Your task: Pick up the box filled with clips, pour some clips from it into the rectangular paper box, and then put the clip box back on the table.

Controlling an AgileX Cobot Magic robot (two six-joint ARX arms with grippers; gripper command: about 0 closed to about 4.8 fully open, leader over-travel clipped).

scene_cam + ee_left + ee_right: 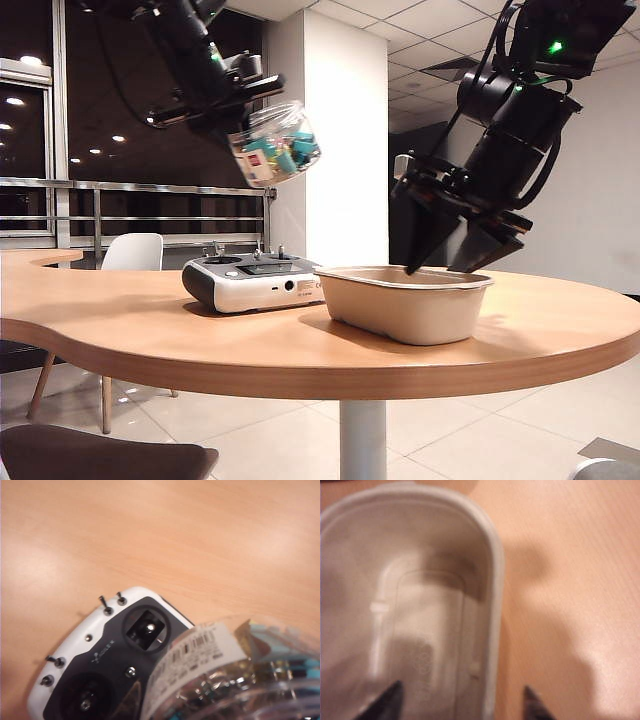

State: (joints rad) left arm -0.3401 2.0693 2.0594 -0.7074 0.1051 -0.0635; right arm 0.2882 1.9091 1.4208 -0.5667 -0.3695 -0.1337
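The box filled with clips (277,142), a clear round jar with a white label, hangs tilted high above the table (140,315). My left gripper (248,128) is shut on it. Teal clips (290,150) show through its wall. In the left wrist view the jar (235,675) fills the corner over the remote. The rectangular paper box (405,305), a beige tray, stands on the table at centre right. My right gripper (437,264) is open at its right end. One fingertip (387,700) hangs over the tray's inside, the other outside its rim (492,605). The visible part of the tray holds nothing.
A white-and-grey remote controller (250,282) lies on the table just left of the tray, below the raised jar; its sticks and switches (115,655) stand up. A white chair (133,252) stands behind the table at the left.
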